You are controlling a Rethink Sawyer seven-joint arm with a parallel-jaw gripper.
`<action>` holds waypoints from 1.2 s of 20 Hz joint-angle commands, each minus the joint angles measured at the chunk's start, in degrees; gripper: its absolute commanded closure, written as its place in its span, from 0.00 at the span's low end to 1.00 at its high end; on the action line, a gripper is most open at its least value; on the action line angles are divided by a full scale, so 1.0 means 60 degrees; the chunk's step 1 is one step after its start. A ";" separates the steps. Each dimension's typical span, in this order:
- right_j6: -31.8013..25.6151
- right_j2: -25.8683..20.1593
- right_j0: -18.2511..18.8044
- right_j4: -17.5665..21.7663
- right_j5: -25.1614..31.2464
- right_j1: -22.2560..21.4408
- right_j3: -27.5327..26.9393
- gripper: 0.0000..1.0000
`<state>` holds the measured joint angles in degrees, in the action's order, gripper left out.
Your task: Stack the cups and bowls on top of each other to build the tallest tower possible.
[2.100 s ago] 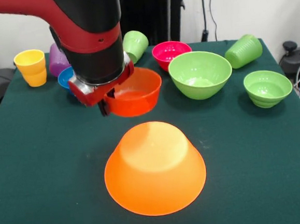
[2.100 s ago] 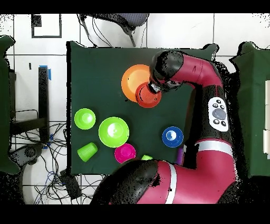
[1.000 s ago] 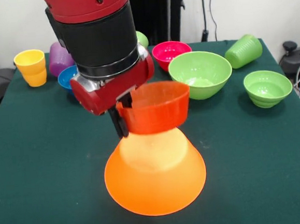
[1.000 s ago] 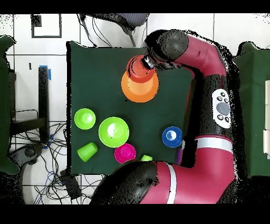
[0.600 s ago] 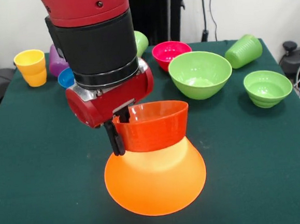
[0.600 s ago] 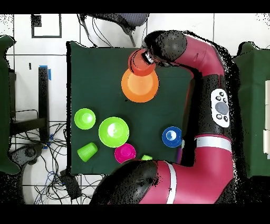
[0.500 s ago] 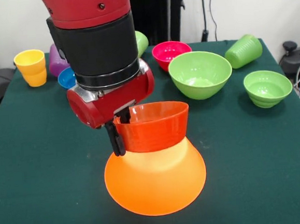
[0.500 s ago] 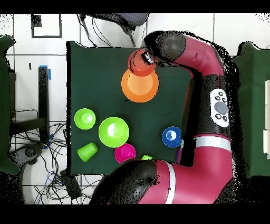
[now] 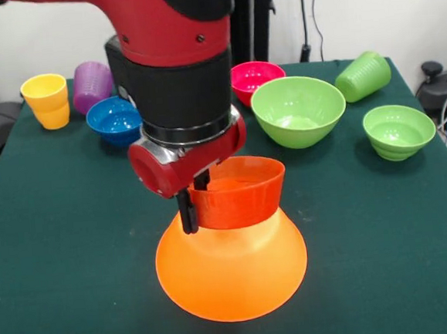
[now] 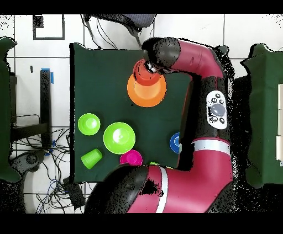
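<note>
The huge orange bowl (image 9: 232,271) (image 10: 147,92) lies upside down near the table's front. A red-orange bowl (image 9: 241,195) (image 10: 141,73) is held upright above its upturned base, not yet stacked. My gripper (image 9: 193,208) (image 10: 148,67) is shut on this bowl's rim at the left in the front view, one finger outside the wall and one inside. Behind stand a yellow cup (image 9: 46,100), a purple cup (image 9: 93,83) and a blue bowl (image 9: 117,120). A pink bowl (image 9: 257,78), a large light green bowl (image 9: 298,113), a tipped light green cup (image 9: 363,75) and a small green bowl (image 9: 399,130) are to the right in that view.
The arm rises over the table's middle and hides what is behind it. In the overhead view the green bowls (image 10: 119,137), green cup (image 10: 91,158) and pink bowl (image 10: 131,159) cluster at the lower left, and the blue bowl (image 10: 174,142) peeks out beside the arm.
The arm carried the red-orange bowl from the table over the upturned orange bowl, then shifted slightly right in the front view. The grip stays closed.
</note>
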<state>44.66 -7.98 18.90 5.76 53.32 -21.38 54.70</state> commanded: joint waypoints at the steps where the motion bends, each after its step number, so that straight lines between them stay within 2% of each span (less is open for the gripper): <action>1: 0.0471 -0.0082 -0.0208 0.0656 0.0659 0.0346 0.0642 1.00; 10: 0.0530 -0.0013 -0.0142 0.0781 0.0126 0.0280 0.1138 1.00; 24: 0.0589 0.0252 -0.0428 0.0946 0.0417 0.0496 0.0804 1.00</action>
<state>44.66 -5.65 18.19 7.25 53.31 -20.05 55.71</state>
